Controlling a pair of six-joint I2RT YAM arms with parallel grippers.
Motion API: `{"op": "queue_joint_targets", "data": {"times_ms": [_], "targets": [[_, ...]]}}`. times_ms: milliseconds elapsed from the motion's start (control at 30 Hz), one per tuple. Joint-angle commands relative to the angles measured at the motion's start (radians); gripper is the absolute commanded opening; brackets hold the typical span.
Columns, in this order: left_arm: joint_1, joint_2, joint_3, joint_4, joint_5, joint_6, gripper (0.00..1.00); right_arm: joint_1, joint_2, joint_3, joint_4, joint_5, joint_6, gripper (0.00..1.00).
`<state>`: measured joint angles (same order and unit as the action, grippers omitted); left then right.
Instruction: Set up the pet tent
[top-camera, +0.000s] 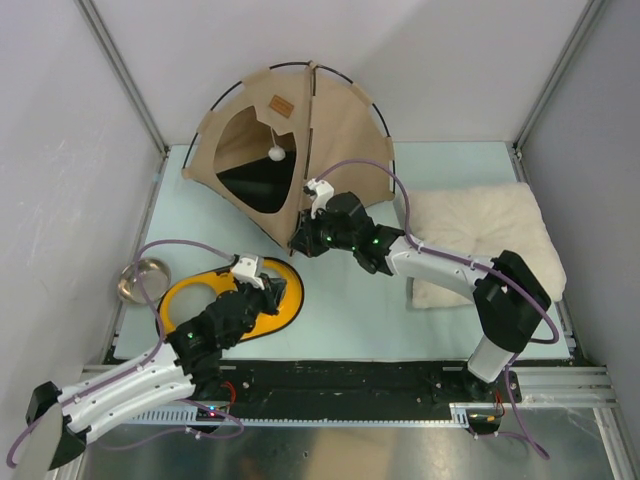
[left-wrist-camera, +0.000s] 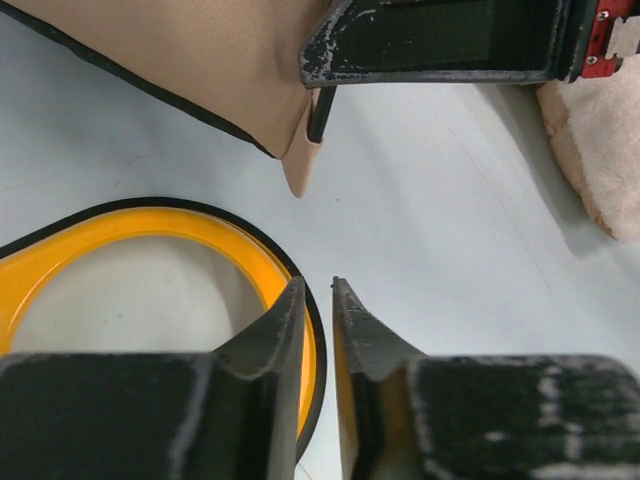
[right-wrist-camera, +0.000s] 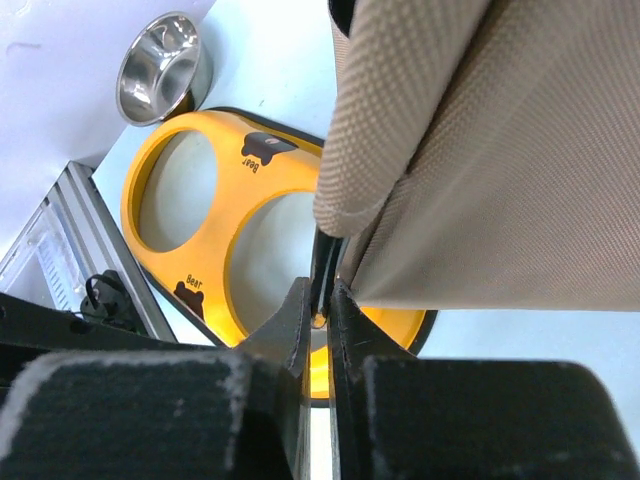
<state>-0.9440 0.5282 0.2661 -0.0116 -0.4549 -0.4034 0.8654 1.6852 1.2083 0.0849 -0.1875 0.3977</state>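
Pinching the thin black pole (right-wrist-camera: 322, 262) at the near corner of the tan fabric teepee tent (top-camera: 330, 130) — right pincer (right-wrist-camera: 320, 295) clenched tight on it, low beside the beige hem. Tent upright at the far middle of the pale tabletop (top-camera: 350, 320), with the small white pom-pom (top-camera: 275, 152) hanging in the dark doorway. Left pincer (left-wrist-camera: 318, 290) drawn almost together on nothing, poised over the rim of the yellow double-hole feeder tray (left-wrist-camera: 150, 228), apart from the tent corner.

Likely trouble from here: pulling too hard or off-line on so thin a pole and losing it from the grip, or dragging the whole light tent across the smooth tabletop instead of seating the corner. Could also tip the tent over backward if lifted at this one corner. With the feeder tray near that corner, easy to knock it when shifting the tent. Round steel bowl (top-camera: 143, 279) and cream fluffy pillow (top-camera: 480, 235) probably far enough off to matter little. Cannot tell whether the pole end sits in its fabric pocket — hidden by the hem.
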Motion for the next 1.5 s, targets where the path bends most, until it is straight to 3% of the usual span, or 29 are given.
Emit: {"op": "queue_joint_targets", "data": {"times_ms": [0,267,467,600,767,867,1033,1200,1467], "targets": [[-0.004,-0.025,0.026,-0.033,-0.060,-0.016,0.26,-0.004,-0.005,0.012,0.047,0.033,-0.028,0.00],[-0.003,0.015,0.017,0.050,0.011,0.024,0.48,-0.005,-0.028,0.081,-0.035,-0.006,0.036,0.00],[-0.003,0.053,-0.017,0.228,-0.005,0.136,0.56,-0.002,-0.040,0.186,-0.158,-0.035,0.117,0.00],[-0.003,0.105,-0.020,0.310,-0.034,0.208,0.56,0.002,-0.045,0.233,-0.219,-0.049,0.154,0.00],[-0.002,0.168,0.003,0.326,-0.129,0.218,0.34,0.007,-0.040,0.258,-0.259,-0.049,0.165,0.00],[-0.001,0.169,0.003,0.336,-0.195,0.215,0.31,0.009,-0.042,0.258,-0.264,-0.053,0.168,0.00],[0.028,0.135,-0.027,0.392,-0.189,0.211,0.36,0.011,-0.044,0.258,-0.257,-0.065,0.175,0.00],[0.094,0.096,-0.061,0.446,-0.044,0.200,0.44,0.017,-0.042,0.258,-0.253,-0.074,0.181,0.00],[0.138,0.078,-0.077,0.451,0.090,0.224,0.48,0.021,-0.038,0.260,-0.247,-0.079,0.184,0.00]]}}
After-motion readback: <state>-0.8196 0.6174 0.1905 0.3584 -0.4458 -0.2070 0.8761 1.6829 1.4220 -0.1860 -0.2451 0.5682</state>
